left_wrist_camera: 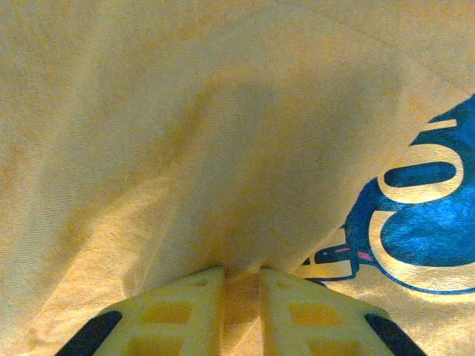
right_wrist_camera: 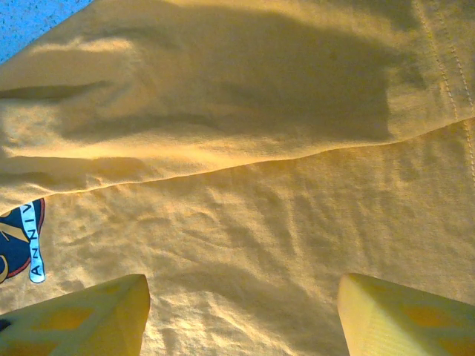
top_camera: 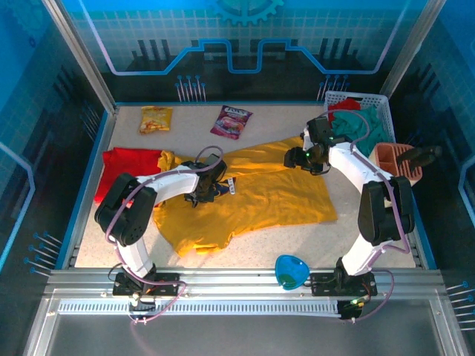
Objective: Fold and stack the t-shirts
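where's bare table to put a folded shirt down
Bare table lies far, between the purple packet and white basket, and near-right, between the yellow t-shirt and blue bowl. The left is crowded by the red t-shirt.

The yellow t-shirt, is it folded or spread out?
Mostly spread out: the yellow t-shirt lies wide across the table, with no neat fold. The left gripper pinches a ridge of it.

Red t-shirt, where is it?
In the top view the red t-shirt lies on the left side, right beside the yellow t-shirt and nearer the arms than the yellow snack packet.
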